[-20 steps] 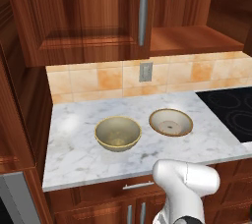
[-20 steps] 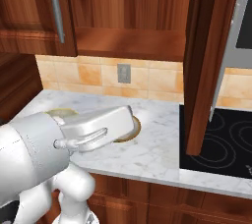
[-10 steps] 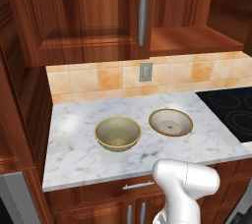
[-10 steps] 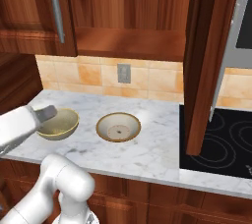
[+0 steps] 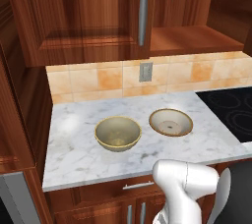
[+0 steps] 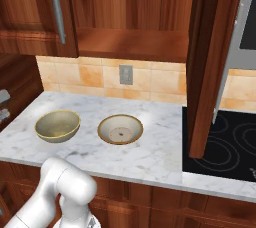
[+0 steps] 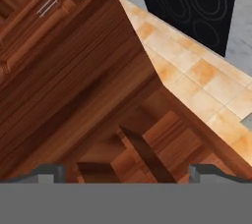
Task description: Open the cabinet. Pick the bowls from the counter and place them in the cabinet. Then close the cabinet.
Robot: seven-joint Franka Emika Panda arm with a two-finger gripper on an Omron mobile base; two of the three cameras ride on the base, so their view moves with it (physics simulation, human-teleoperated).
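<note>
The gripper [image 7: 126, 171] has its jaws spread wide, holding nothing, facing wood cabinetry. Well apart from it, both bowls sit upright, mouths up, side by side on the counter [image 5: 78, 154]: deep bowl [image 5: 117, 133] left, shallow bowl [image 5: 171, 122] right. Above them the cabinet [image 6: 135, 17] stands with its right door open.

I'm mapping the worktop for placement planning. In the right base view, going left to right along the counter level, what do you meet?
Deep olive-tan bowl → shallower bowl → open cabinet door hanging down in front → black stovetop.
</note>
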